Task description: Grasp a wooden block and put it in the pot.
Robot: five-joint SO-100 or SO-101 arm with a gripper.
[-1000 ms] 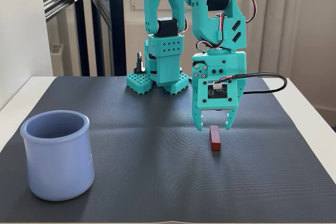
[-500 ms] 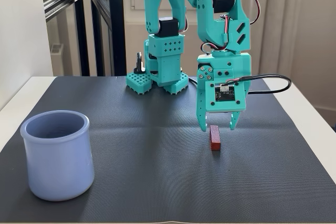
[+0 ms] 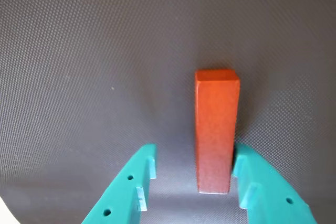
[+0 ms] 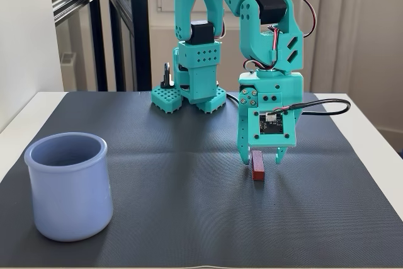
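A dark woven mat (image 4: pixel 189 218) covered most of a white table (image 4: pixel 378 137), its weave catching soft daylight in the fixed view. Behind it stood a black-framed glass door (image 4: pixel 119 29) on the left, a pale wall (image 4: pixel 25 36) beside it, and light curtains (image 4: pixel 352 29) hung at the right.
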